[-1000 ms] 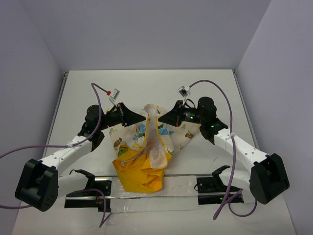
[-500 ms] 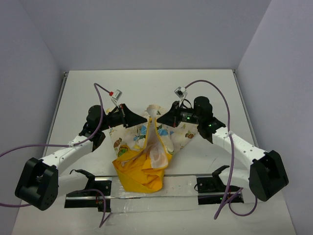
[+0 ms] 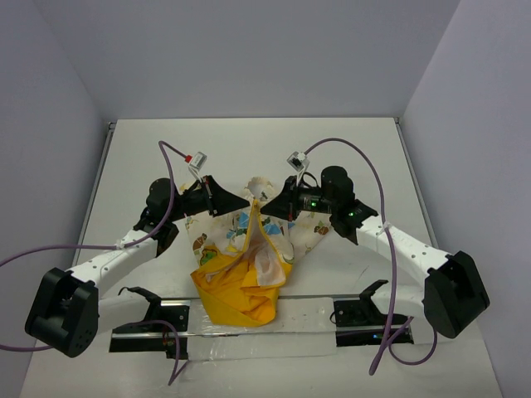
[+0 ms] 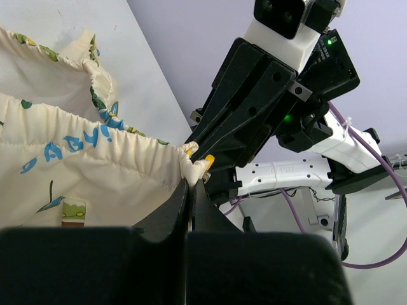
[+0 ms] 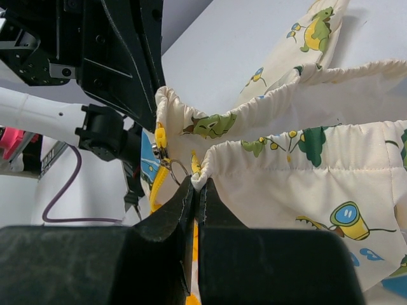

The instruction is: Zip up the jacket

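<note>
The jacket [image 3: 245, 257] is cream with cartoon animal prints, its yellow hood lying toward the near edge. It is lifted at its hem between the two grippers. My left gripper [image 3: 246, 201] is shut on the corner of one front panel [image 4: 95, 159]. My right gripper [image 3: 265, 201] is shut on the corner of the other panel [image 5: 299, 165]. The two grippers' tips are almost touching. In the right wrist view the yellow zipper slider with its metal ring [image 5: 166, 164] hangs on the opposite panel's edge, just left of my fingertips.
The white table [image 3: 249, 145] stretches behind the jacket, with grey walls on three sides. A clear plate with black mounts [image 3: 249, 319] lies along the near edge. Purple cables loop over both arms.
</note>
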You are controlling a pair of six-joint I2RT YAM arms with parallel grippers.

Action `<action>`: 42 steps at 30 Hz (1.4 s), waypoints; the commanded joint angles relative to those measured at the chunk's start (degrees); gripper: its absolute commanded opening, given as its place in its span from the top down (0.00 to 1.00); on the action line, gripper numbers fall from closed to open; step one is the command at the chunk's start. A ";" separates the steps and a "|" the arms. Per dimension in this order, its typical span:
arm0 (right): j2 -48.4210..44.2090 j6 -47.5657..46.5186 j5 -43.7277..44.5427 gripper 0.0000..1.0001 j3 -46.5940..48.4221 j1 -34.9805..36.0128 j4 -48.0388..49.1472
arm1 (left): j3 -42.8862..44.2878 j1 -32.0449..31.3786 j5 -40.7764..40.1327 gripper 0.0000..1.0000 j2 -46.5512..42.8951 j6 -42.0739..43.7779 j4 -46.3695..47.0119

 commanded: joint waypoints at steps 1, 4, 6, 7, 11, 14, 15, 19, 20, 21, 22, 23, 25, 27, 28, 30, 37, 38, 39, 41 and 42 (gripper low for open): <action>-1.17 -0.71 -0.91 1.00 1.68 0.64 1.40 | 1.55 -0.24 0.23 1.00 -1.32 -0.18 4.34; -1.80 -0.84 -1.03 1.00 1.27 0.76 1.28 | 1.48 -0.33 0.14 1.00 -1.40 -0.21 4.32; -2.28 -0.84 -0.82 1.00 0.96 0.76 1.21 | 1.45 -0.33 0.06 1.00 -1.32 -0.13 4.41; -2.61 -0.84 -0.71 1.00 0.80 0.76 1.19 | 1.48 -0.27 0.06 1.00 -1.37 -0.13 4.41; -3.52 -0.86 -0.33 1.00 0.38 0.76 1.15 | 1.39 -0.33 -0.05 1.00 -1.34 -0.02 4.19; -4.09 -1.01 -0.24 1.00 0.29 0.76 0.75 | 1.30 -0.24 -0.38 1.00 -1.40 0.14 3.80; -4.16 -1.01 -0.31 1.00 0.29 0.76 0.55 | 1.23 -0.24 -0.58 1.00 -1.40 0.20 3.73; -4.43 -1.11 -0.24 1.00 0.21 0.75 0.20 | 1.21 -0.32 -0.93 1.00 -1.21 -0.16 4.00; -4.39 -1.15 -0.24 1.00 0.21 0.71 0.12 | 1.21 -0.28 -1.01 1.00 -1.13 -0.28 4.12; -4.35 -1.19 -0.24 1.00 0.20 0.68 0.05 | 1.21 -0.25 -1.09 1.00 -1.05 -0.39 4.23; -4.29 -1.13 -0.24 1.00 0.15 0.73 0.05 | 1.21 -0.30 -1.14 1.00 -1.05 -0.45 4.23; -4.23 -1.14 -0.24 1.00 0.12 0.76 0.05 | 1.21 -0.33 -1.21 1.00 -1.05 -0.48 4.27; -4.07 -1.19 -0.33 1.00 0.03 0.76 -0.06 | 1.30 -0.26 -1.28 1.00 -1.05 -0.57 4.24; -4.00 -1.28 -0.50 1.00 -0.16 0.76 -0.14 | 1.39 -0.33 -1.36 1.00 -0.97 -0.64 4.25; -4.00 -1.29 -0.52 1.00 -0.23 0.76 -0.22 | 1.39 -0.32 -1.44 1.00 -0.96 -0.57 4.31; -4.01 -1.36 -0.70 1.00 -0.25 0.76 -0.21 | 1.38 -0.33 -1.36 1.00 -0.88 -0.58 4.33; -3.88 -1.54 -1.09 1.00 -0.03 0.76 -0.51 | 1.12 -0.33 -1.19 1.00 -0.41 -1.16 5.27; -3.83 -1.54 -1.03 1.00 0.05 0.76 -0.55 | 1.12 -0.32 -1.07 1.00 -0.35 -1.28 5.41; -3.83 -1.54 -1.03 1.00 0.19 0.76 -0.41 | 1.12 -0.25 -0.92 1.00 -0.35 -1.35 5.62; -3.76 -1.54 -1.06 1.00 0.29 0.76 -0.39 | 1.04 -0.30 -1.02 1.00 -0.50 -1.36 5.64; -3.74 -1.50 -1.07 1.00 0.33 0.76 -0.35 | 1.04 -0.33 -1.04 1.00 -0.53 -1.32 5.52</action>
